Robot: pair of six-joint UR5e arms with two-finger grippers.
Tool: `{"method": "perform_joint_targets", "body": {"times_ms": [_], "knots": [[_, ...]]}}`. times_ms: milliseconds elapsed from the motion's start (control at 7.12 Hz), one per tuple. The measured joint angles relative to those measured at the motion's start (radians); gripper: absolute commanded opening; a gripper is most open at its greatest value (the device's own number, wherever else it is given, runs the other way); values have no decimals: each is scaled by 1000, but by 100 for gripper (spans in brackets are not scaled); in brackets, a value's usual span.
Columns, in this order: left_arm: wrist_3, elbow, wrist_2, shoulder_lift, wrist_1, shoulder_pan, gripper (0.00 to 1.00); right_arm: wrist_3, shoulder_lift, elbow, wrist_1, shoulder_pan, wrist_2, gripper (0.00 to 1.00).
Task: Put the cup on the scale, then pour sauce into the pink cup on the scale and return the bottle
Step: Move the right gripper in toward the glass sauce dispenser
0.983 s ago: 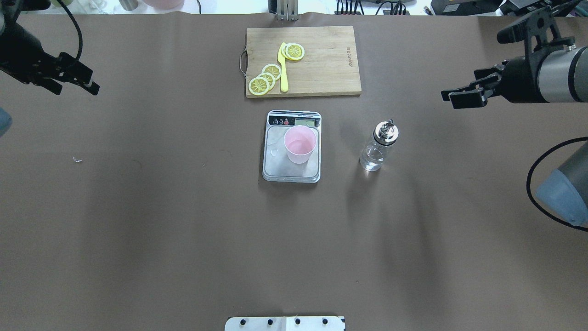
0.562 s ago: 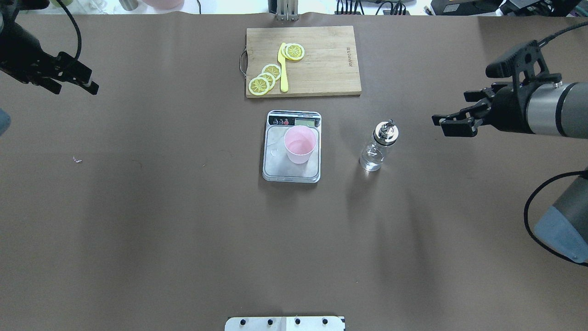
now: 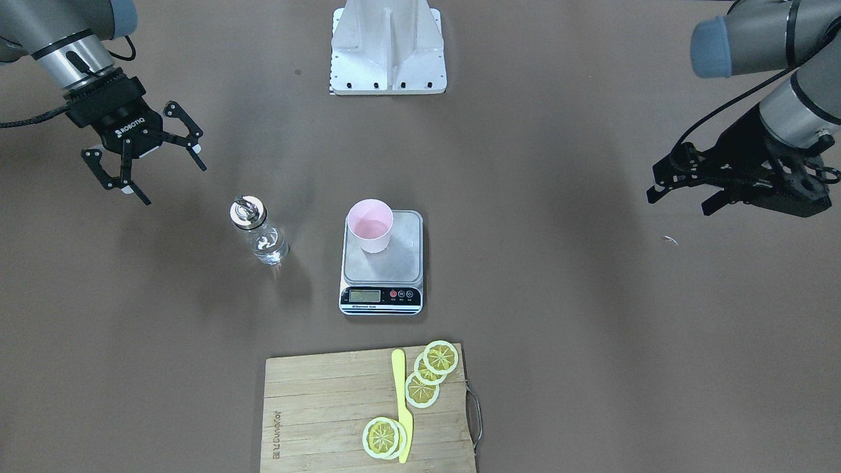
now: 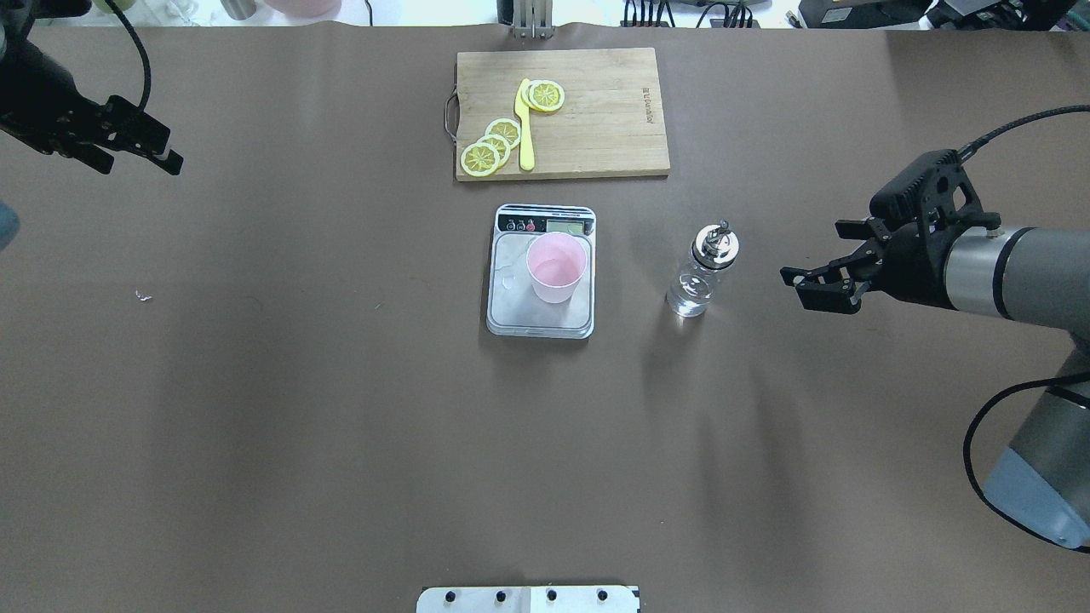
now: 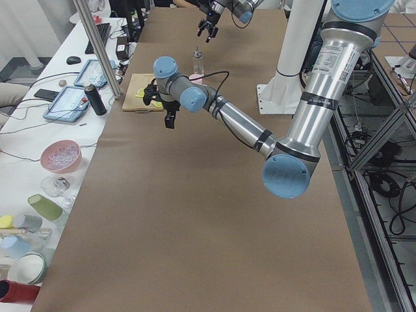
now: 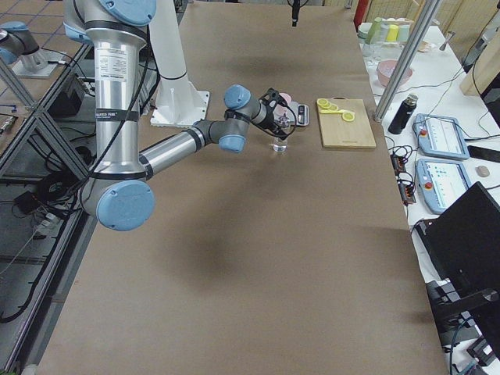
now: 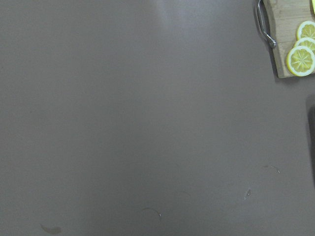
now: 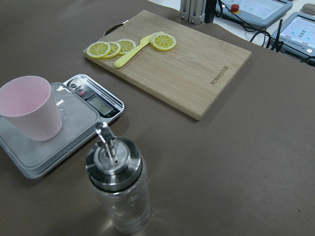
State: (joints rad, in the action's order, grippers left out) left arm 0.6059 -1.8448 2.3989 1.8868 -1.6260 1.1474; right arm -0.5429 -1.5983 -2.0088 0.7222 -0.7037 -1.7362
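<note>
Two grippers: the right gripper (image 4: 809, 289) hung with its fingers wide and empty. The left gripper (image 4: 140, 162) was far off over bare table, fingers apart, holding nothing.
Glass bottle (image 4: 700, 277): it stood upright on the table, just ahead of the right fingertips, near them but not touching.
Pink cup (image 4: 556, 268): it stood upright on the steel platform of the kitchen scale (image 4: 511, 315), beyond the bottle as counted from the right fingers.
Step in hand: I judged it to be the reach for the bottle, because the cup was already on the scale.
Good grip: one finger should probably pass on each side of the glass body, below the metal collar, and close only when the body sits between the pads.
Risk: a fingertip that met the smooth glass first could tip the bottle and spill the clear sauce (image 8: 123, 211).
</note>
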Motion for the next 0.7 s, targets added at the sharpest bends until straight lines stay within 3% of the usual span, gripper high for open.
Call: {"method": "perform_joint_targets", "body": {"times_ms": [702], "knots": [[0,5,-3,0,0,-1,99,-2,6,72,-59,170,203,100]]}}
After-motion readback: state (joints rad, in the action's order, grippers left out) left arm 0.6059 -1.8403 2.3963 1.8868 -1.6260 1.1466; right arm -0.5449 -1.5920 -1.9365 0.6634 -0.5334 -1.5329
